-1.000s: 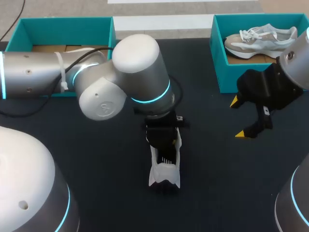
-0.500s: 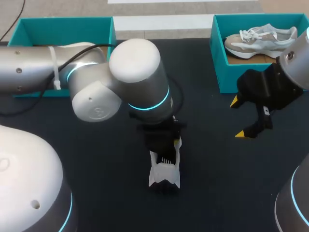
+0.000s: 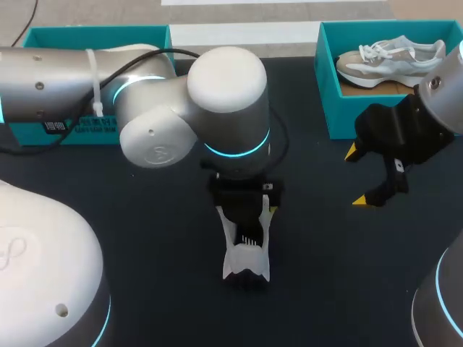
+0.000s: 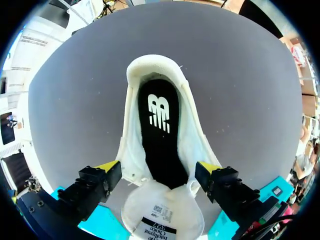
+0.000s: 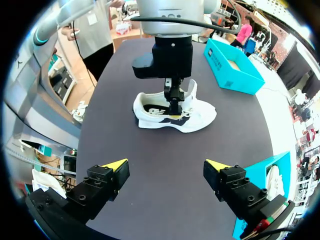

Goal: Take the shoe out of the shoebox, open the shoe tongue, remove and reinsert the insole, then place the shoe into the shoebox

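White shoe, black insole inside, lies mid-table. The left gripper hangs released, its fingers straddling the shoe's opening. At 3 o'clock the right gripper hangs spread open. One shoebox sits at 10 o'clock, a second shoebox at 2 o'clock.

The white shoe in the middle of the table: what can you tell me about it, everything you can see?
The shoe is a white sneaker, soft fabric by its look, standing upright on its sole in the middle of the dark table. Its tongue is folded back, label showing, so the mouth gapes. A black insole with a white logo lies inside. My left pincer hangs right over it; contact can't be judged.
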`<state>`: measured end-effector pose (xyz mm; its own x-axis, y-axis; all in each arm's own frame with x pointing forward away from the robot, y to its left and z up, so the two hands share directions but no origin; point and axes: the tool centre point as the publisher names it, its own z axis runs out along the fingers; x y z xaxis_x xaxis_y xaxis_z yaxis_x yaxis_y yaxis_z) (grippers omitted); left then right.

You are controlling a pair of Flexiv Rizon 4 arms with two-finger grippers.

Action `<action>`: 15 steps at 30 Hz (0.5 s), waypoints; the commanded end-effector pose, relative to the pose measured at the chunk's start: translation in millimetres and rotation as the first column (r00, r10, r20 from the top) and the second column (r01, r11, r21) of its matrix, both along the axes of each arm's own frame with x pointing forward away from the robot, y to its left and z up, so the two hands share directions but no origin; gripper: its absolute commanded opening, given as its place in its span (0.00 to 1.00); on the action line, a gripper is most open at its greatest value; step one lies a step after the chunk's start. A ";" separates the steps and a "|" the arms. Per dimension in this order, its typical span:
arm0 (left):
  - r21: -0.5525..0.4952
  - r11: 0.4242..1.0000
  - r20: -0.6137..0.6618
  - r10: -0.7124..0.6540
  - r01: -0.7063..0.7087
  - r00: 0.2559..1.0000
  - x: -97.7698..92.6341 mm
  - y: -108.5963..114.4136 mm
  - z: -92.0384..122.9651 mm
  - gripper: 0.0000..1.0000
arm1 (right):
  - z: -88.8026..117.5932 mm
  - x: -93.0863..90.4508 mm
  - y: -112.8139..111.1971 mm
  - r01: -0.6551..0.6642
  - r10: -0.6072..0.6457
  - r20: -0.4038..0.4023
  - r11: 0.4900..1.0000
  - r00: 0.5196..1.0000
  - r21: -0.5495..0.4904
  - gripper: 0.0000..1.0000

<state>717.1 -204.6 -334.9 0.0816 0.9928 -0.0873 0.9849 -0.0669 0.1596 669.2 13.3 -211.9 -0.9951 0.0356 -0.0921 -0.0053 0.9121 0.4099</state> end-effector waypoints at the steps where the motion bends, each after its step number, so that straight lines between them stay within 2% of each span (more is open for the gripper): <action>1: 0.002 1.000 0.010 0.010 -0.010 1.000 0.7 1.3 5.9 1.00 | -1.0 0.8 1.0 0.000 0.000 -0.001 1.000 1.000 -0.002 1.00; 10: -0.004 0.999 0.007 0.043 -0.043 0.999 16.5 1.8 23.9 1.00 | -1.0 0.8 1.0 0.000 0.000 -0.001 1.000 1.000 -0.002 1.00; 15: 0.002 1.000 -0.026 0.018 -0.018 0.999 28.1 9.4 46.6 1.00 | -1.0 0.8 1.0 0.000 0.000 -0.001 1.000 1.000 -0.002 1.00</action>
